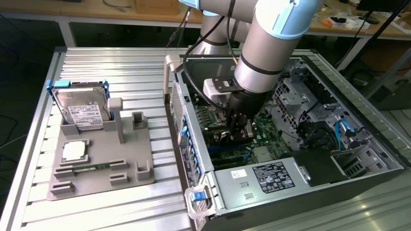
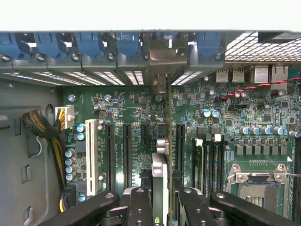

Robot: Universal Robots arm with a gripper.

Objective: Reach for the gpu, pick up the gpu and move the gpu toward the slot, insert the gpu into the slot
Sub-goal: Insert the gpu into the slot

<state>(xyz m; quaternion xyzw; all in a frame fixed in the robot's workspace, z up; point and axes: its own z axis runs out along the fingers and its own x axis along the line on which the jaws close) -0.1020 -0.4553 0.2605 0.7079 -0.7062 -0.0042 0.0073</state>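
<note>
In the wrist view the gpu [image 2: 160,172] shows edge-on, standing upright over the green motherboard [image 2: 136,110]. Its silver end bracket [image 2: 160,84] reaches the case's rear wall. My gripper [image 2: 164,207] is shut on the card, with one black finger [image 2: 139,205] on each side of it. The card stands in line with the black expansion slots [image 2: 127,155], between two of them; the slot under it is hidden by the card itself. In the exterior view the gripper [image 1: 239,129] is down inside the open computer case [image 1: 359,159], just above the motherboard.
Outside the case, on the exterior view's left, a grey fixture [image 1: 128,163] holds a hard drive [image 1: 80,110], a processor chip [image 1: 75,150] and a memory stick [image 1: 90,167]. Inside are the power supply [image 1: 270,175], a white slot [image 2: 91,155], a cable bundle [image 2: 42,129] and the processor socket [image 2: 256,188].
</note>
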